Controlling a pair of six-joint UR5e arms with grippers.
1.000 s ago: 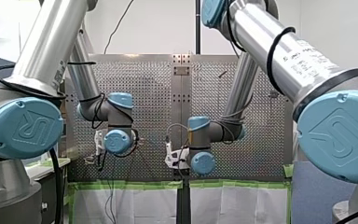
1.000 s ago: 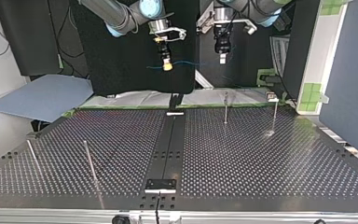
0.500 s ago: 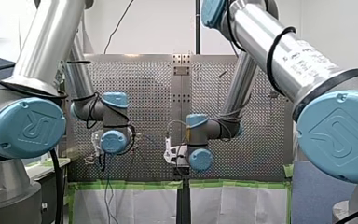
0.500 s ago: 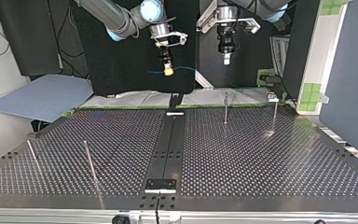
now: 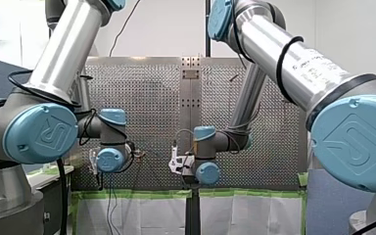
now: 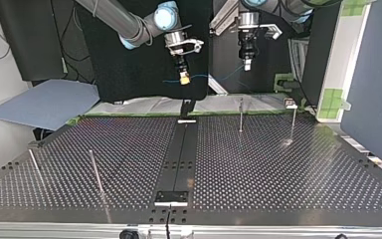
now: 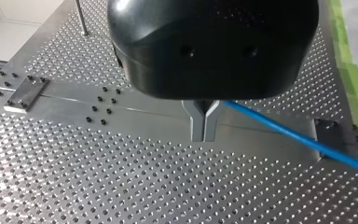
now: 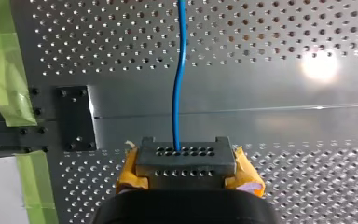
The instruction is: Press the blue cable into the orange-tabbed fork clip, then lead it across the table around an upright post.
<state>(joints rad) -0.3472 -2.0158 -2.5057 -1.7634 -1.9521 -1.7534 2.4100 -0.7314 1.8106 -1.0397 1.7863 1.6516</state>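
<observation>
- At the near left of the worktop [image 6: 278, 169], in the top view, two thin near posts [image 6: 95, 172] are seen standing, with nothing led round them.
- Further back, at the far right, two far posts [image 6: 240, 114] are set upright, well apart from the cable.
- The orange-tabbed fork clip cannot be made out in any view.
- Farthest off, above the worktop's far edge, the blue cable [image 6: 204, 76] is held in the air, strung between the two hands and touching nothing on the worktop.
- The right hand [image 6: 184, 78], with yellow pads, is clenched on the cable, which is seen running out ahead of it with a mild bend.
- The left hand [image 6: 247, 63] is closed, its metal fingers [image 7: 197, 123] pressed together. The cable comes out at their root, so it is judged to be grasped.
- The cable is judged light, thin and limp, with a smooth jacket, so sagging and slipping are to be expected. It is best taken close on both sides of the stretch to be pressed in, so that a short taut span is offered to the clip.
</observation>
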